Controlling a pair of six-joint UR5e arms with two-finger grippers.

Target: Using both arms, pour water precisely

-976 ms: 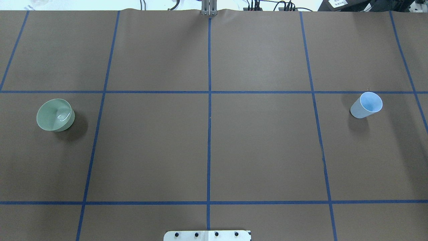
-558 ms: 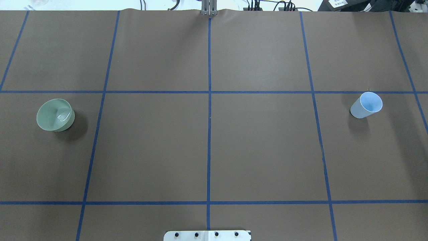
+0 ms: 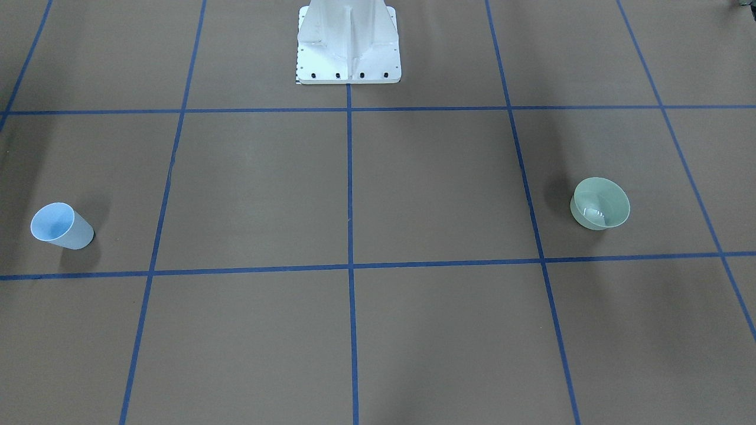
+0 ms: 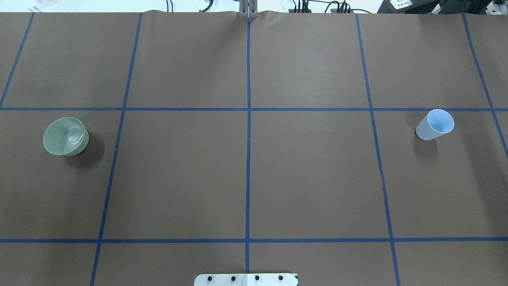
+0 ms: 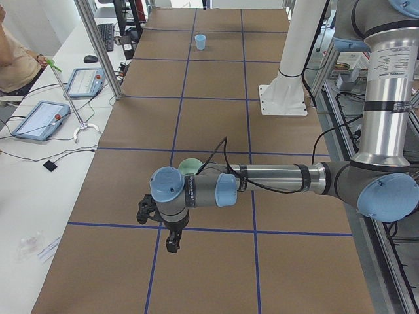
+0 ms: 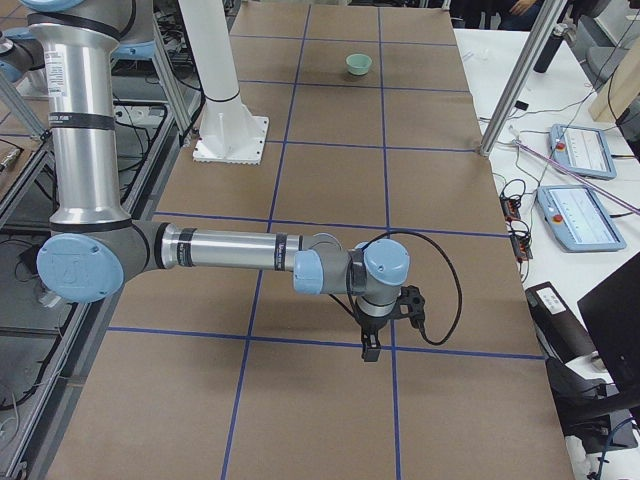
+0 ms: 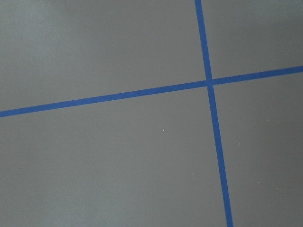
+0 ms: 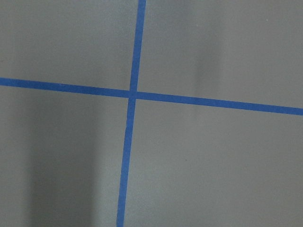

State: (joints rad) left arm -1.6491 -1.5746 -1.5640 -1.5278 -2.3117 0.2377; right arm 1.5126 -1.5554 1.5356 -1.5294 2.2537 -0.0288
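Observation:
A pale green bowl (image 4: 65, 136) stands at the table's left, with glints of light (image 4: 73, 139) inside it. At the far right a light blue cup (image 4: 435, 124) stands upright. No arm enters the overhead or front-facing views. My left arm (image 5: 275, 178) stretches low over the table near the bowl (image 5: 190, 166), its gripper (image 5: 172, 244) pointing down. My right arm (image 6: 230, 250) does the same at the other end, gripper (image 6: 371, 350) down. I cannot tell whether either gripper is open or shut. Both wrist views show only brown paper and blue tape.
The white pedestal (image 3: 348, 41) is bolted at the robot's edge of the table. Blue tape lines divide the brown cover into squares. Side benches with tablets (image 5: 39, 119) and aluminium posts (image 6: 520, 75) flank the far edge. A person sits at the left bench (image 5: 16, 55).

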